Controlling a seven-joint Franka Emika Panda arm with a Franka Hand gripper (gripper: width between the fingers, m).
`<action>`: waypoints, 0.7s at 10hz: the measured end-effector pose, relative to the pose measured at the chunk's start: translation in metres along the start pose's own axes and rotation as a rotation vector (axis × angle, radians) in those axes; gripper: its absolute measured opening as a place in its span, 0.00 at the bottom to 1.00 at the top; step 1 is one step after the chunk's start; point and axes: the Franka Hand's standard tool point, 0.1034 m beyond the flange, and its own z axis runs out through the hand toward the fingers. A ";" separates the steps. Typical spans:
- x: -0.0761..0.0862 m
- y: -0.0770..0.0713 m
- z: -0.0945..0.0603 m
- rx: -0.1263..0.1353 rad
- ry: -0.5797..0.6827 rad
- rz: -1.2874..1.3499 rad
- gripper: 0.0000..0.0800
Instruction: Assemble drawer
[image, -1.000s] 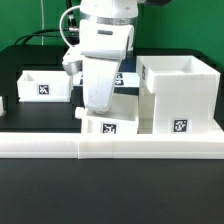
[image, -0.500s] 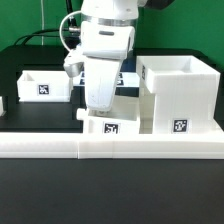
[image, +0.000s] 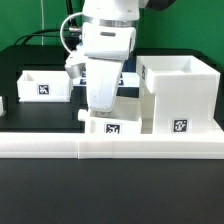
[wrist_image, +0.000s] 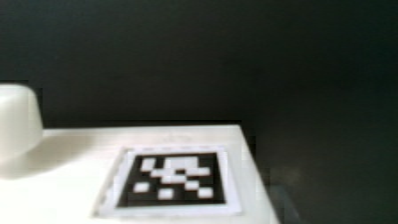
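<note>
In the exterior view the large white housing (image: 178, 95) stands open-topped on the right, with a tag on its front. One small white tray (image: 45, 86) sits at the left. A second tagged tray (image: 112, 127) sits in the middle, against the border wall. My white gripper (image: 100, 110) hangs straight down over this middle tray, its fingertips at the tray's rim. I cannot see how the jaws stand. The wrist view shows a white tagged surface (wrist_image: 175, 180) close below and a rounded white shape (wrist_image: 15, 125) beside it. No fingers show there.
A long low white border wall (image: 60, 147) runs along the front of the black table. A small white object (image: 2, 105) shows at the exterior view's far left edge. Black cables hang behind the arm.
My gripper has shifted slightly down and toward the exterior view's right over the middle tray. The middle tray has moved slightly right; the left tray and housing have not moved.
</note>
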 end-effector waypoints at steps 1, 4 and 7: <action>0.000 -0.003 0.002 0.005 -0.001 -0.015 0.05; -0.003 0.000 0.002 -0.008 -0.007 -0.134 0.05; -0.002 -0.001 0.003 -0.008 -0.006 -0.127 0.05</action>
